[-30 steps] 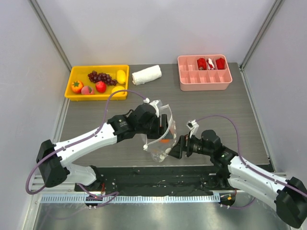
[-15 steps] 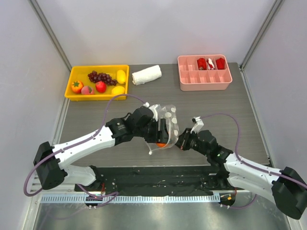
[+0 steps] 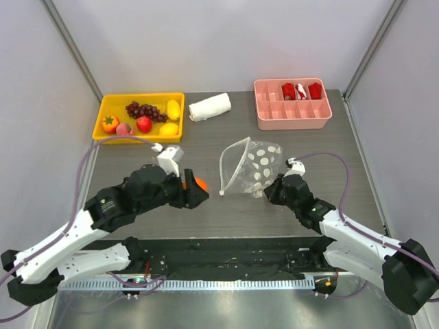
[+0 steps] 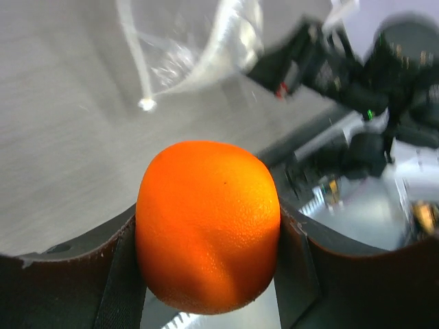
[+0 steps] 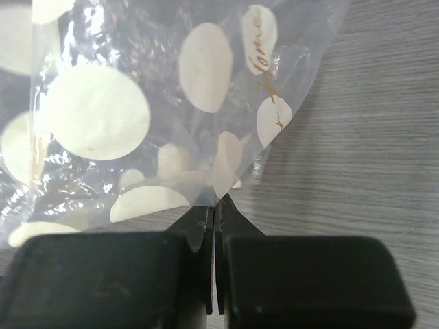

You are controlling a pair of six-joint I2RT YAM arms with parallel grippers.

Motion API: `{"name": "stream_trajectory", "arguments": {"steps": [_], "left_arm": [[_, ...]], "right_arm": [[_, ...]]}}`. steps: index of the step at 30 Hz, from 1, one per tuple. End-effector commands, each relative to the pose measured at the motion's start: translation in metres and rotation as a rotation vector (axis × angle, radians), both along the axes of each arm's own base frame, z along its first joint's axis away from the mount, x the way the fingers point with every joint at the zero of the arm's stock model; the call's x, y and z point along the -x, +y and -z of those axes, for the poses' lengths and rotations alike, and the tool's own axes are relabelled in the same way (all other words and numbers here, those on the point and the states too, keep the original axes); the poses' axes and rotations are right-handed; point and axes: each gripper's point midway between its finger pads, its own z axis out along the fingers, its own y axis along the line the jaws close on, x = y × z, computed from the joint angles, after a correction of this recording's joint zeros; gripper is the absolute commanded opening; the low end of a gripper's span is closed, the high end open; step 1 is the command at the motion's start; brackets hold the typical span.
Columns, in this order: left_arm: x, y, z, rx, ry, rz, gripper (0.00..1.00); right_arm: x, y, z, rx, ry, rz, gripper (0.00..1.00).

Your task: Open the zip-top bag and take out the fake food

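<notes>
The clear polka-dot zip-top bag (image 3: 250, 168) stands up from the table at centre, its mouth open toward the left. Nothing shows inside it. My right gripper (image 3: 269, 191) is shut on the bag's lower right corner; the right wrist view shows the thin plastic (image 5: 137, 116) pinched between the closed fingertips (image 5: 216, 211). To the left of the bag, apart from it, my left gripper (image 3: 195, 186) is shut on an orange fake fruit (image 3: 201, 184). That orange fruit (image 4: 208, 223) fills the left wrist view, gripped on both sides by the fingers.
A yellow tray (image 3: 140, 96) at the back left holds purple grapes (image 3: 144, 110), yellow pieces, a red fruit and an orange one. A rolled white cloth (image 3: 210, 107) lies beside it. A pink divided tray (image 3: 293, 122) with red items sits at the back right.
My left gripper has pulled out of the bag and moved left with the orange fruit. The right gripper closed on the bag's corner and moved it farther from me.
</notes>
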Motion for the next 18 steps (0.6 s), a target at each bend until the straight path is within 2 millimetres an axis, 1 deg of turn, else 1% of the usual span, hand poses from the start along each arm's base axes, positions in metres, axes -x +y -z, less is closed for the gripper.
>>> {"name": "stream_trajectory", "arguments": {"steps": [1, 2, 3, 4, 5, 6, 7, 8, 9, 10, 11, 12, 13, 14, 15, 16, 17, 18], "left_arm": [[-0.050, 0.064, -0.026, -0.034, -0.229, -0.390, 0.06], [-0.060, 0.073, -0.030, -0.058, -0.270, -0.445, 0.06], [-0.068, 0.080, -0.031, -0.097, -0.305, -0.490, 0.06], [-0.086, 0.095, -0.025, -0.204, -0.345, -0.597, 0.06], [-0.100, 0.108, -0.031, -0.244, -0.351, -0.672, 0.03], [-0.112, 0.113, -0.032, -0.268, -0.347, -0.711, 0.02], [-0.123, 0.114, -0.031, -0.270, -0.330, -0.723, 0.00], [-0.146, 0.128, -0.021, -0.311, -0.298, -0.799, 0.00], [-0.162, 0.129, -0.025, -0.271, -0.313, -0.837, 0.00], [-0.175, 0.133, -0.023, -0.263, -0.324, -0.873, 0.00], [-0.193, 0.144, -0.013, -0.286, -0.315, -0.908, 0.00], [-0.212, 0.144, -0.017, -0.240, -0.345, -0.927, 0.00], [-0.227, 0.158, -0.017, -0.238, -0.357, -0.966, 0.00], [-0.240, 0.162, -0.016, -0.256, -0.380, -0.962, 0.00], [-0.260, 0.162, -0.003, -0.277, -0.372, -0.971, 0.02], [-0.279, 0.177, -0.006, -0.263, -0.385, -1.014, 0.02], [-0.294, 0.181, 0.002, -0.274, -0.371, -1.012, 0.01], [-0.314, 0.180, 0.029, -0.310, -0.315, -0.982, 0.00]], "right_arm": [[0.002, 0.002, -0.013, 0.046, 0.000, -0.057, 0.05], [0.005, 0.000, -0.013, 0.066, 0.023, -0.067, 0.11], [0.007, -0.001, -0.015, 0.074, 0.030, -0.073, 0.26], [0.010, 0.000, -0.015, 0.076, 0.041, -0.083, 0.35], [0.013, -0.001, -0.019, 0.079, 0.052, -0.090, 0.43], [0.015, -0.001, -0.022, 0.078, 0.059, -0.098, 0.53], [0.018, -0.001, -0.025, 0.077, 0.066, -0.104, 0.59], [0.023, -0.004, -0.026, 0.085, 0.081, -0.106, 0.64], [0.022, -0.004, -0.036, 0.079, 0.072, -0.101, 0.74], [0.021, -0.008, -0.041, 0.080, 0.068, -0.076, 0.78], [0.023, -0.011, -0.051, 0.077, 0.050, -0.065, 0.81], [0.023, -0.014, -0.056, 0.074, 0.038, -0.051, 0.89], [0.023, -0.018, -0.060, 0.078, 0.025, -0.034, 0.92], [0.024, -0.023, -0.064, 0.082, 0.019, -0.018, 0.93], [0.025, -0.024, -0.072, 0.065, -0.007, -0.016, 0.94], [0.026, -0.023, -0.074, 0.056, -0.011, -0.021, 0.94], [0.029, -0.020, -0.074, 0.039, -0.010, -0.037, 0.94], [0.031, -0.019, -0.075, 0.026, -0.013, -0.042, 0.94]]}}
